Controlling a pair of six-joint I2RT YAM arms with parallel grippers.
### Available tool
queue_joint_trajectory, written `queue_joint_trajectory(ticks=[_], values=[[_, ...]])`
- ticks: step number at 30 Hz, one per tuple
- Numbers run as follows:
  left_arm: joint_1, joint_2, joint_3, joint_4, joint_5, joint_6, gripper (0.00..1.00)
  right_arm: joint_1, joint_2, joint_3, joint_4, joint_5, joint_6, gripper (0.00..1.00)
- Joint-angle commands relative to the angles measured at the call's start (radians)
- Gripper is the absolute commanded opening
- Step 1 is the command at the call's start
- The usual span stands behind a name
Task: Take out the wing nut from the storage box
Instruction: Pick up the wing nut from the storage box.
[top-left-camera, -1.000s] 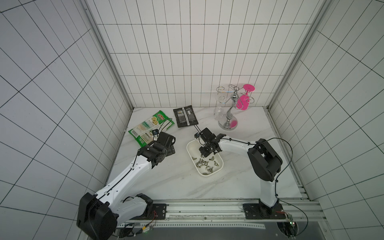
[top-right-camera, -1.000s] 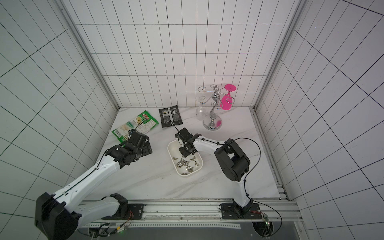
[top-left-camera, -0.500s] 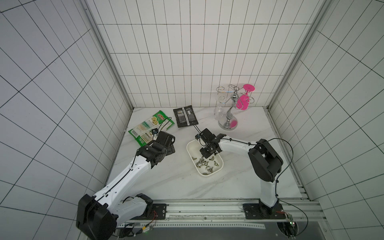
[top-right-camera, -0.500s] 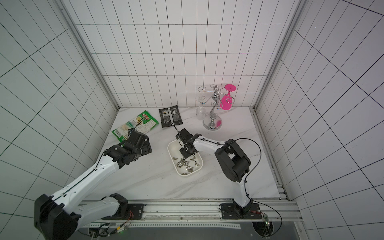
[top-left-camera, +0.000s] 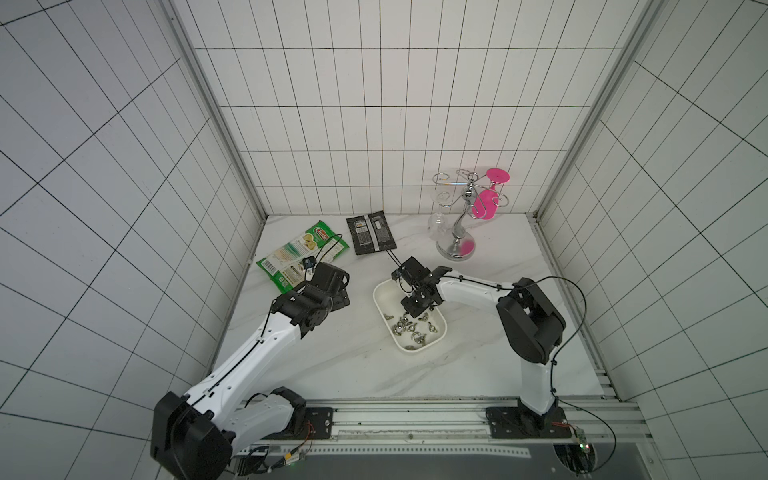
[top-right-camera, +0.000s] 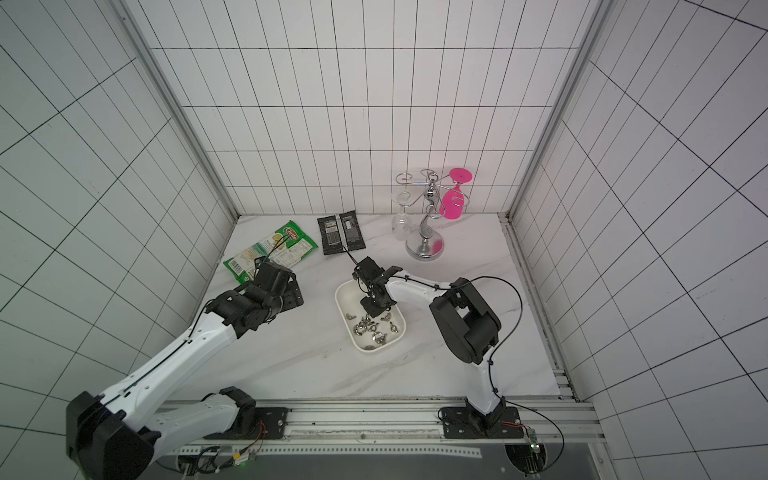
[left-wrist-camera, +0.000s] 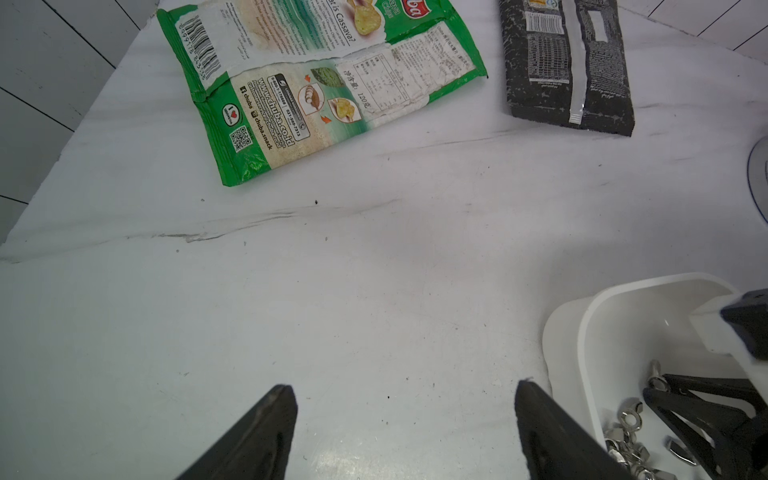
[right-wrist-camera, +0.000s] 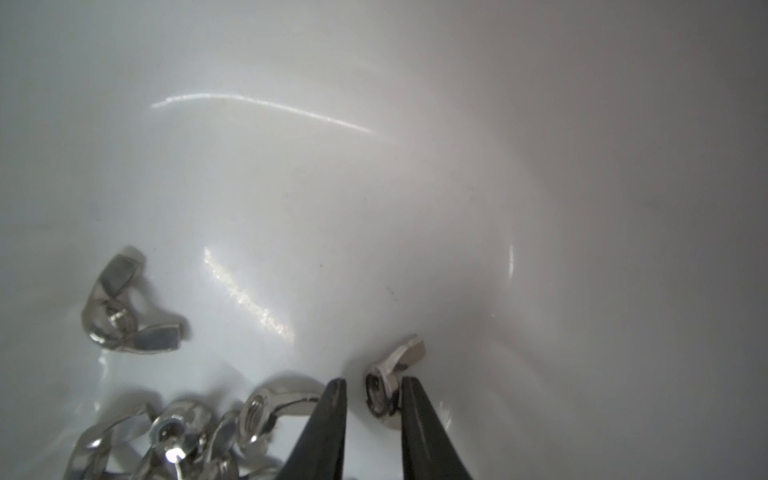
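The storage box (top-left-camera: 380, 291) is a shallow white tray in the middle of the table, also in a top view (top-right-camera: 345, 296) and the left wrist view (left-wrist-camera: 582, 328). Several silver wing nuts (top-left-camera: 409, 329) lie heaped in its near half. My right gripper (right-wrist-camera: 374, 380) reaches down into the box (top-left-camera: 409, 312). Its jaws are narrow but still open around one wing nut (right-wrist-camera: 395, 361) lying apart from the heap. One finger touches the nut and a small gap shows at the other. My left gripper (left-wrist-camera: 405, 386) hovers open and empty over bare table left of the box (top-left-camera: 341, 298).
A green snack bag (top-left-camera: 301, 255) and a black packet (top-left-camera: 371, 232) lie at the back left. A chrome glass rack (top-left-camera: 457, 245) with a pink glass (top-left-camera: 486, 203) and a clear glass (top-left-camera: 438, 218) stands at the back right. Tiled walls enclose three sides.
My right gripper's jaws have narrowed round the single wing nut while staying in the box. The left arm has hardly shifted.
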Motion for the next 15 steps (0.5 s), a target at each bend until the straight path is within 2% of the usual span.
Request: queue_joint_trajectory(ticks=[1, 6, 15], values=[[-0.001, -0.019, 0.03, -0.006, -0.01, 0.014, 0.86, -0.005, 0.027, 0.016, -0.006, 0.013, 0.004, 0.25], [-0.001, -0.018, 0.028, -0.008, -0.008, 0.015, 0.86, -0.005, -0.001, 0.001, 0.01, 0.019, 0.008, 0.19], [-0.001, 0.004, 0.039, 0.0, 0.0, 0.025, 0.86, -0.014, -0.189, -0.038, 0.036, 0.039, 0.035, 0.15]])
